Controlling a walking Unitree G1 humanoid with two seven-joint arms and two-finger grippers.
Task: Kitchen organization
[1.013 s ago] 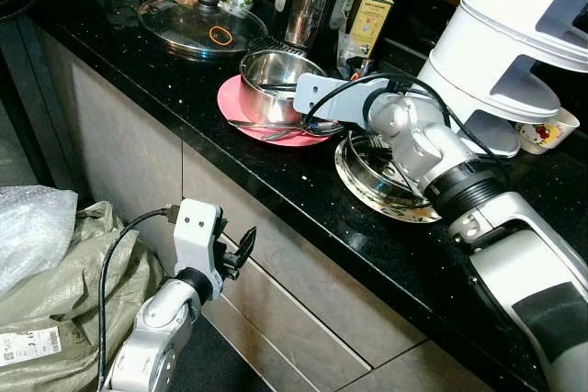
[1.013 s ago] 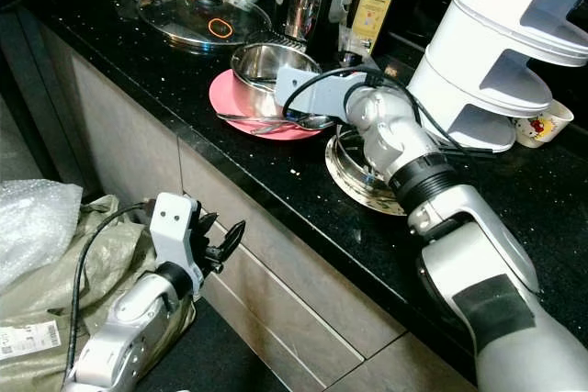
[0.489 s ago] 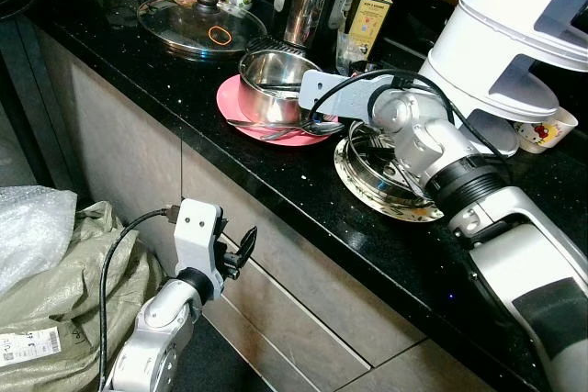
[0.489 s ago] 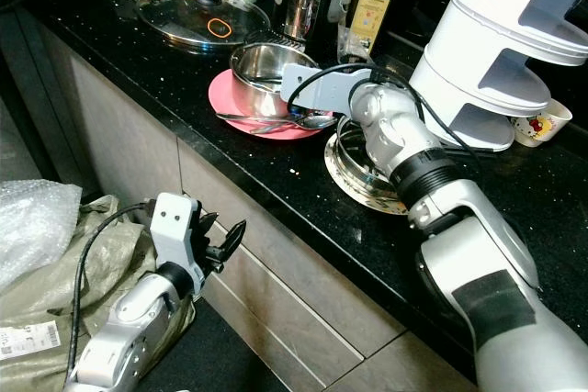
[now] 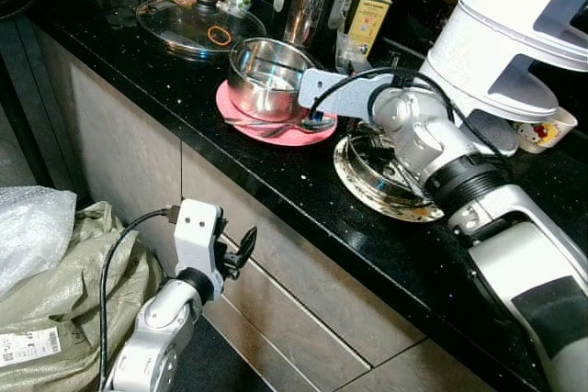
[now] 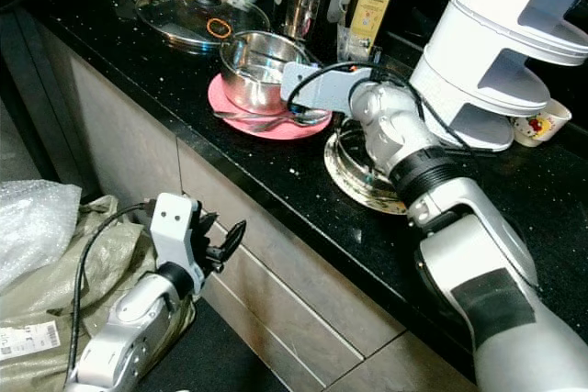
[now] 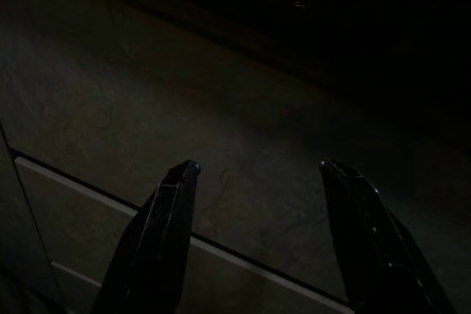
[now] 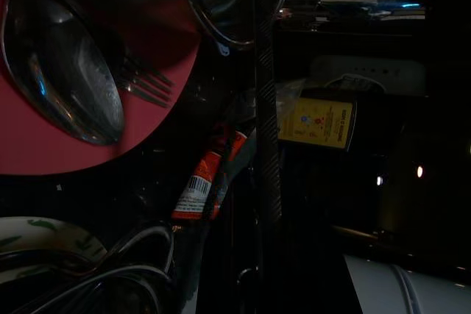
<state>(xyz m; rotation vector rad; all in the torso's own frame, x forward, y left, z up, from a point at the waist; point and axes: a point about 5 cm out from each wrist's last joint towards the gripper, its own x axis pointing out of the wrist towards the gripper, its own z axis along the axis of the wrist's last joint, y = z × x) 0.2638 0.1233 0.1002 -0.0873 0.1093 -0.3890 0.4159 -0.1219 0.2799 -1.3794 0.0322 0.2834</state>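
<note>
Head views: steel pot on pink plate near the counter front edge, right gripper at its rim, finger state indeterminable; left wrist view: left gripper spread before the cabinet; right wrist view: spoon on plate.

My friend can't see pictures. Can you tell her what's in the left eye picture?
The robot's right arm reaches over a black countertop to a steel pot on a pink plate with spoons. A round metal dish sits beside the plate, a glass lid farther back. The left gripper hangs open by the cabinet front.
</note>
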